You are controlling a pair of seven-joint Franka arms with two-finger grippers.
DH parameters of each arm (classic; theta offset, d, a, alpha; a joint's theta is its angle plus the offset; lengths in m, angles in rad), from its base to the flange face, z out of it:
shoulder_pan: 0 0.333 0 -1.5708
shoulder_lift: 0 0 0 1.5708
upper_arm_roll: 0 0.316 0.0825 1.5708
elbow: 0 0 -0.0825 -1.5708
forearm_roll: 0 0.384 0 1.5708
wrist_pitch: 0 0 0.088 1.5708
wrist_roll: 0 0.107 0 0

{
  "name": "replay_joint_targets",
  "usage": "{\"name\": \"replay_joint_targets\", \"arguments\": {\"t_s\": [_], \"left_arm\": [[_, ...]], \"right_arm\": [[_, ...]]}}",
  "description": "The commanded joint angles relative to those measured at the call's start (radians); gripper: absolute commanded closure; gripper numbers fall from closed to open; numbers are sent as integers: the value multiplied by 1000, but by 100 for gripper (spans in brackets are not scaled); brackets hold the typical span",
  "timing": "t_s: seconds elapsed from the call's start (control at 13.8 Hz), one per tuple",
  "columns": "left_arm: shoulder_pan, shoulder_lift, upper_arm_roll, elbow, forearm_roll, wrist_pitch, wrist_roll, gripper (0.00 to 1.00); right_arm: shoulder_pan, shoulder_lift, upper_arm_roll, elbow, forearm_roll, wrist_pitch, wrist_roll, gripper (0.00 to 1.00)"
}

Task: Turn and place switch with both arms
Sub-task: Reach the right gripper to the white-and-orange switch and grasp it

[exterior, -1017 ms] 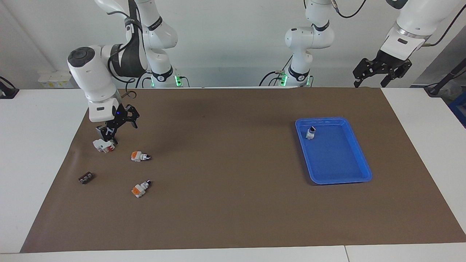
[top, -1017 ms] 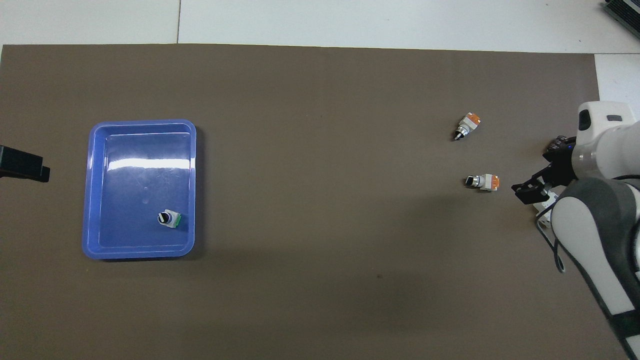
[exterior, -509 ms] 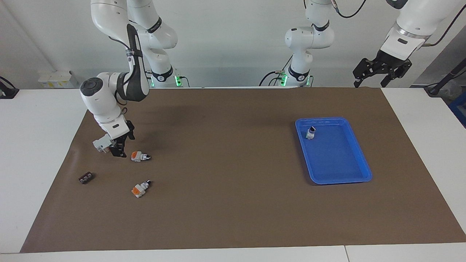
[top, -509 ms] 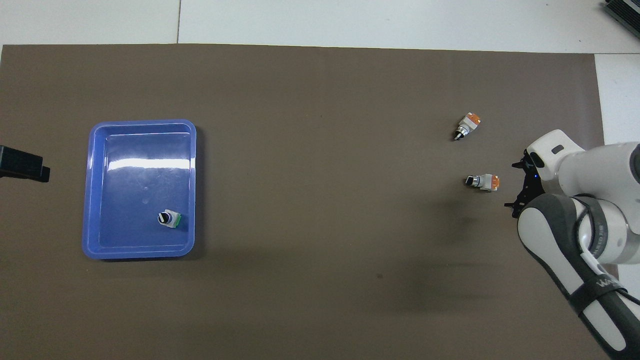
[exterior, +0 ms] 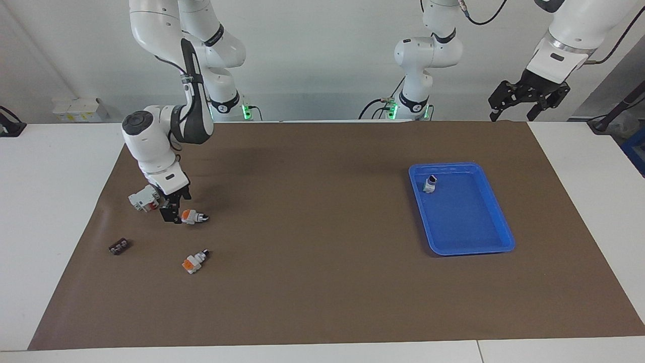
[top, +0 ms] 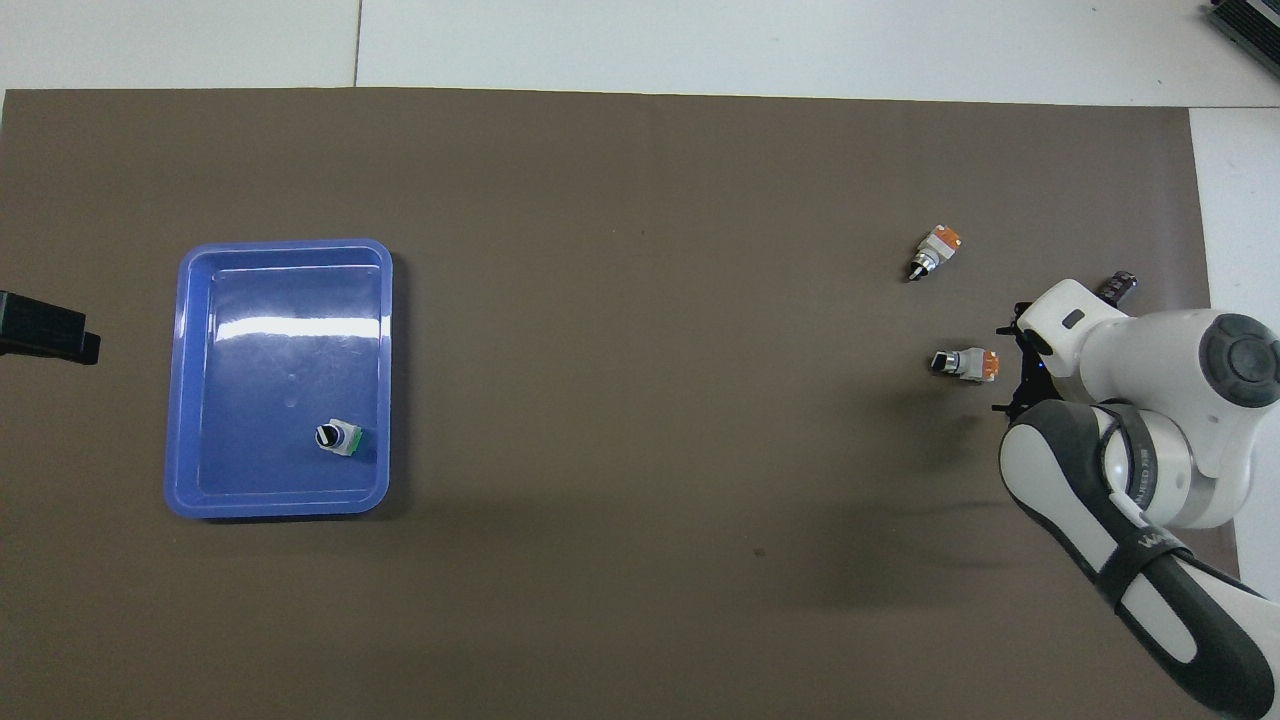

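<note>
Robot lab: paired arms (exterior: 166, 131), matted table (exterior: 322, 312)

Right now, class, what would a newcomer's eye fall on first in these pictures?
Probably the right gripper, hanging low with jaws open beside an orange-ended switch at the right arm's end of the brown mat. Next, the blue tray toward the left arm's end, holding one small switch with a green end. The left gripper waits raised, jaws open.

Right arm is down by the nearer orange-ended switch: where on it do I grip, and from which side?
Grip the white body of the switch, coming down from above. It lies flat on the mat, its long axis along the table, knob pointing toward the left arm's end. Set the right gripper, open beside the orange end, with jaws across the body's long sides.
</note>
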Motion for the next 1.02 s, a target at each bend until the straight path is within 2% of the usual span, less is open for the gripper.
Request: {"name": "replay_joint_targets", "arguments": {"t_s": [0.0,0.36,0.58,0.73,0.8,0.87,0.94], "left_arm": [[4,-26,-3,-31,13,12,2,0],[4,-26,-3,-31,13,12,2,0],[4,-26,-3,-31,13,10,2,0],[4,-26,-3,-31,13,10,2,0],[4,-26,-3,-31,13,12,2,0],[4,-26,-3,-31,13,12,2,0],[4,-26,-3,-31,13,10,2,0]], "right_arm": [[-4,21,3,-29,23,61,-46,1],[-5,30,3,-40,23,83,-38,8],[-4,35,3,-43,23,103,-37,18],[6,35,4,-43,23,101,-35,33],[18,36,4,-43,23,101,-34,49],[21,36,4,-43,23,101,-31,73],[21,36,4,-43,23,101,-22,85]]}}
